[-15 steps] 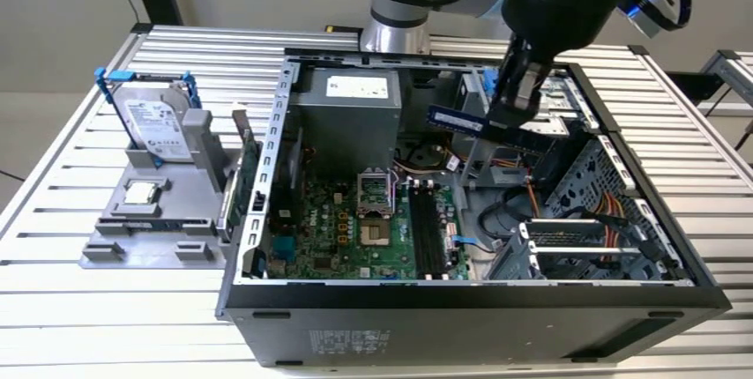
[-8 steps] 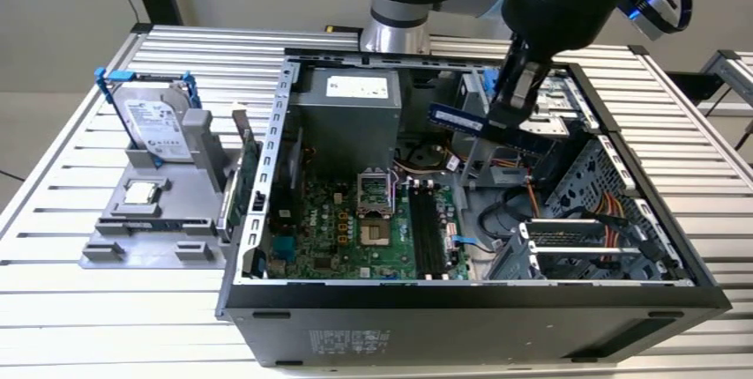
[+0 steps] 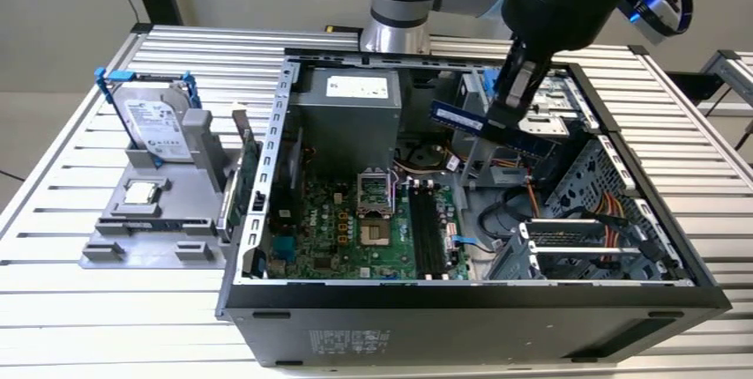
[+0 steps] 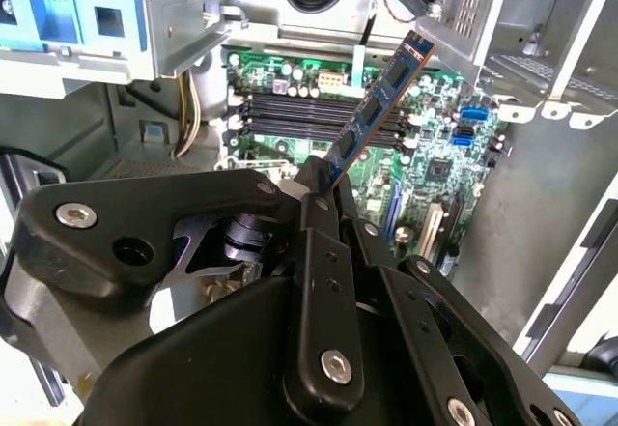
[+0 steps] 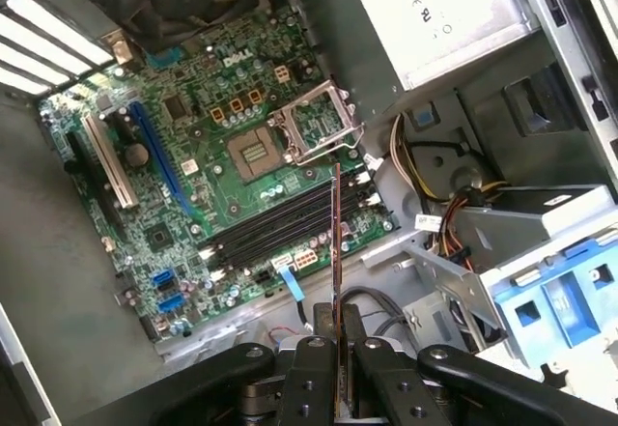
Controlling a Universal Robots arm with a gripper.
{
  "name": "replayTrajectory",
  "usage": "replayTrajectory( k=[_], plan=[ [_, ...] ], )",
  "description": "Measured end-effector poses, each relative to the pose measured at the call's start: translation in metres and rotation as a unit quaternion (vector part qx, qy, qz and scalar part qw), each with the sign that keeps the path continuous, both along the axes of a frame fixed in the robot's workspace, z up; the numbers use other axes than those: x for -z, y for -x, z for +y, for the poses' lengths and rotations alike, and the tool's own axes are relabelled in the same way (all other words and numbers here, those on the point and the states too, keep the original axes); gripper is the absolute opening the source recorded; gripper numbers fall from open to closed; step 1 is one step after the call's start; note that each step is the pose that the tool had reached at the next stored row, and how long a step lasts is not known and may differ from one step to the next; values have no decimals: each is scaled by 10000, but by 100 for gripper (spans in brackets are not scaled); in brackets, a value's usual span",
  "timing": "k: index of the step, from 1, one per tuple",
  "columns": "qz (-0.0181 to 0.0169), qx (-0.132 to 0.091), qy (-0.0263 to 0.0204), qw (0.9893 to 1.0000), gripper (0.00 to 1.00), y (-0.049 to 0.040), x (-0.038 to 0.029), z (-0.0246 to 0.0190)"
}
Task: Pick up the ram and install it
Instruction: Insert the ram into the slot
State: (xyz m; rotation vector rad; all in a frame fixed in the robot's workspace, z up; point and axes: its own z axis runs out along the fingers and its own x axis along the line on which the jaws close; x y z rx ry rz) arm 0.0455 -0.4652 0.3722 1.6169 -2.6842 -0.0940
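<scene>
An open black computer case (image 3: 471, 317) lies on a slatted aluminium table (image 3: 70, 308), with a green motherboard (image 3: 341, 238) on its floor, a grey power supply (image 3: 347, 119) at its far end and a metal drive cage (image 3: 588, 247) on the exterior view's right. Just beside it on the exterior view's left, a grey fixture (image 3: 153, 242) holds a silver hard drive (image 3: 153, 123) with blue rails upright, a small square processor (image 3: 141, 192) lying flat and a green card (image 3: 234, 196) on edge.

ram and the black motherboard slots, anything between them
Nothing: in the first wrist view the ram, in the gripper, hangs over the slots, bare air between.
</scene>
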Motion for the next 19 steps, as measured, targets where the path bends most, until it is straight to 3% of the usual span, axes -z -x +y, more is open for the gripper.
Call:
replayTrajectory(
  k=[10, 19],
  plan=[
    [0, 364, 0, 9993, 0, 0, 4, 0],
    [0, 699, 0, 9976, 0, 0, 8, 0]
  ],
)
